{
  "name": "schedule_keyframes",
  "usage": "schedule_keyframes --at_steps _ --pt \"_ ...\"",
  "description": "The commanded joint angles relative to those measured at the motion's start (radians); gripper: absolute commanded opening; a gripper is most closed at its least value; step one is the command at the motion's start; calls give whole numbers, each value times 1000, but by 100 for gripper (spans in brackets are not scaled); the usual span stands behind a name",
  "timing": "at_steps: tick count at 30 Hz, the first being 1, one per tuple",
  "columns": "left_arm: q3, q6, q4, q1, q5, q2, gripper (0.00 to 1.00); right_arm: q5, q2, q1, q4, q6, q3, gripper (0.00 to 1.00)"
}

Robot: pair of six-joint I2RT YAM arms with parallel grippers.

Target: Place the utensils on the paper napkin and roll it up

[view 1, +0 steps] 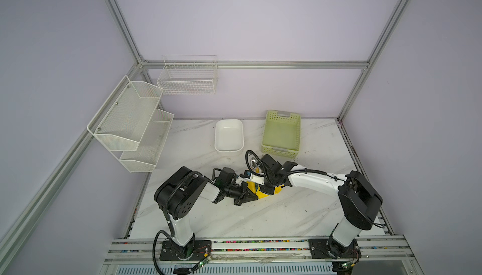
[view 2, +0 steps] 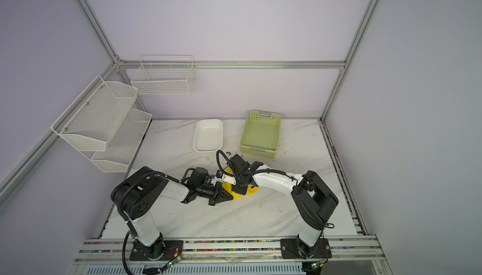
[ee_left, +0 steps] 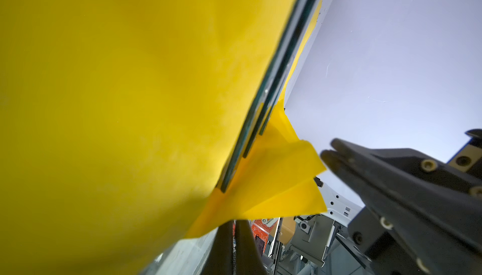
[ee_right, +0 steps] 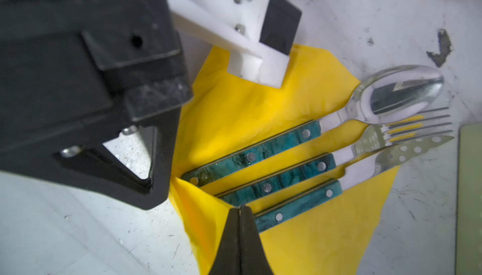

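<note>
- Marble bench (view 1: 260, 216) in a pale-walled frame cell; both arms reach in from the near rail and meet mid-bench
- Left end effector (ee_left: 236, 224): narrow, tips together on the near flap of the napkin (ee_right: 260, 99), seemingly pinching the paper
- Right end effector (ee_right: 240, 208): closed to a point, tips touching the raised crease at the handle ends; I cannot tell whether paper sits between them
- Napkin: yellow, mid-bench under both end effectors, mostly spread out, with only the flap at the handle ends lifted off the bench
- Utensils (ee_right: 273, 179): on the napkin side by side and nearly parallel, teal handles toward the arms; the heads of the spoon (ee_right: 399, 93), fork (ee_right: 417, 125) and knife (ee_right: 412, 151) stick out past the far edge
- Progress, as I judge it: placing looks done, since all three are on the paper; rolling looks barely begun, with no wrap over the handles, so the fold-over and the whole roll are left
- Beyond: a green basket (view 1: 280, 151) just past the heads, and a white dish (view 1: 229, 151) beside it
- Farthest: wire racks (view 1: 130, 120) on the walls
</note>
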Motion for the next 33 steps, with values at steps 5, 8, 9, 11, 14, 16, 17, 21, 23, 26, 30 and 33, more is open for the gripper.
schedule_keyframes --at_steps 5,8,9,11,14,16,17,21,23,26,30,33 --pt "-36 -59 -52 -3 -21 37 6 -154 -71 -85 20 81 -35 23" --pt "-35 -61 -53 -4 -21 40 6 -244 -89 -106 48 121 -55 35" --pt "-34 -61 -52 -4 -21 42 6 -265 -92 -108 59 131 -67 37" --pt "-35 -62 -52 -3 -20 43 6 -299 -92 -110 75 137 -94 40" --pt "-37 -62 -53 -3 -20 44 6 -327 -80 -112 94 141 -119 40" --pt "-40 -62 -52 -3 -21 45 6 -347 -72 -112 114 144 -129 40" --pt "-42 -63 -53 -3 -22 46 6 -358 -62 -112 120 141 -131 40" --pt "-44 -65 -52 -3 -25 44 6 -388 -29 -112 138 137 -127 41" --pt "-46 -66 -52 -3 -26 43 6 -412 -13 -113 143 131 -124 41" --pt "-49 -68 -53 -3 -28 42 6 -421 7 -113 144 126 -119 38" --pt "-50 -68 -52 -3 -32 41 6 -421 13 -113 142 119 -119 31" --pt "-51 -68 -53 -3 -34 44 6 -426 9 -115 142 116 -119 25"
